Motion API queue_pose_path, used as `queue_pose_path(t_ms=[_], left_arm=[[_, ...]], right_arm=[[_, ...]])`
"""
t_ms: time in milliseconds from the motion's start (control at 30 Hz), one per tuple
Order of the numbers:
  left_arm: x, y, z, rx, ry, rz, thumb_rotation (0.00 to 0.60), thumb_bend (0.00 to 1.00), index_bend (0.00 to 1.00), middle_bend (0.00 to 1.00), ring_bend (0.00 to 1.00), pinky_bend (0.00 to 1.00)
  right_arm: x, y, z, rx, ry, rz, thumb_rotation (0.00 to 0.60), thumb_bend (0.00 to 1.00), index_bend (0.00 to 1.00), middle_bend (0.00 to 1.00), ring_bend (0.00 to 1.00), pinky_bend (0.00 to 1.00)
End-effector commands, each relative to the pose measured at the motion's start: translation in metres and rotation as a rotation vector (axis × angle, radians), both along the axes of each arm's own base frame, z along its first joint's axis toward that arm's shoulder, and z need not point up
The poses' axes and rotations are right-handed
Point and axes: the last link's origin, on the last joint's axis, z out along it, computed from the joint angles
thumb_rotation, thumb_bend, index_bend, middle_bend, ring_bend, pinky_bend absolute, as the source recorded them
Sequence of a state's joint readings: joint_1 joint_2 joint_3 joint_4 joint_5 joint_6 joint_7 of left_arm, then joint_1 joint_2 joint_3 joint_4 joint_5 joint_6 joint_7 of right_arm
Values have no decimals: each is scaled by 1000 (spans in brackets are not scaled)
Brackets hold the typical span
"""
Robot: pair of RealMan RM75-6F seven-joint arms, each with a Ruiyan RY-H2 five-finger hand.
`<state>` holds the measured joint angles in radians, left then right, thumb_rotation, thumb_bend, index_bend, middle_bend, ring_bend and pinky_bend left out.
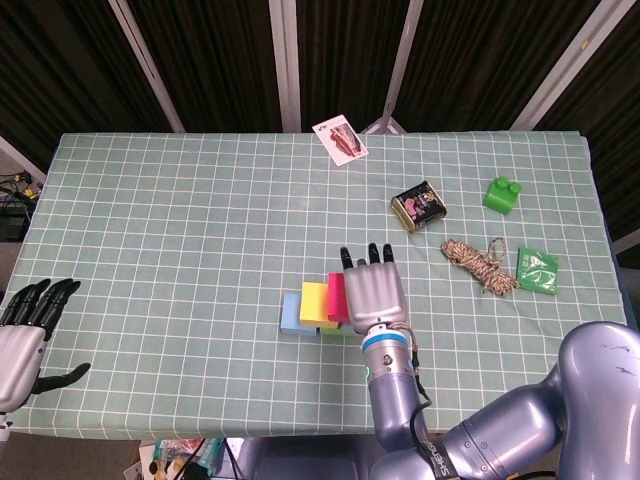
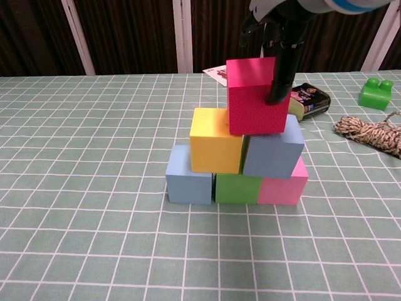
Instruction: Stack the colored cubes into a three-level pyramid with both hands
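Red is the colour on top: my right hand (image 1: 372,292) holds the red cube (image 2: 255,96) from above, a dark finger pressed down its front face, and the cube sits over the seam between the yellow cube (image 2: 216,140) and the grey-blue cube (image 2: 273,148) of the middle level. Below them, the light blue cube (image 2: 188,175), green cube (image 2: 238,188) and pink cube (image 2: 283,184) form the bottom row on the green checked worktop (image 1: 180,220). My left hand (image 1: 25,340) hovers over the worktop's near left corner, holding nothing, fingers apart. Off to the right lie a small tin (image 1: 418,206), a coil of rope (image 1: 478,264) and a green brick (image 1: 502,195).
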<state>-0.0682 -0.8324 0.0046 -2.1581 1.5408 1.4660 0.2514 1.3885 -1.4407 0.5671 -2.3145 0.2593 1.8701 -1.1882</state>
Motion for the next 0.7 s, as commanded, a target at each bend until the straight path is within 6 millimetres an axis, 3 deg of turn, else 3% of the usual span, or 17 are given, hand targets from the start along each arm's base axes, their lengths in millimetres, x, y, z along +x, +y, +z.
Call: queue_pose_path(t_ms=[33, 700], left_arm=[[0, 0, 0, 0, -1, 0, 600, 65, 0, 51, 0, 0], [0, 0, 0, -1, -1, 0, 600, 65, 0, 51, 0, 0]], right_arm=[[0, 0, 0, -3, -2, 1, 600, 283, 0, 311, 64, 104], [1, 4, 2, 4, 22, -7, 600, 276, 0, 303, 58, 103]])
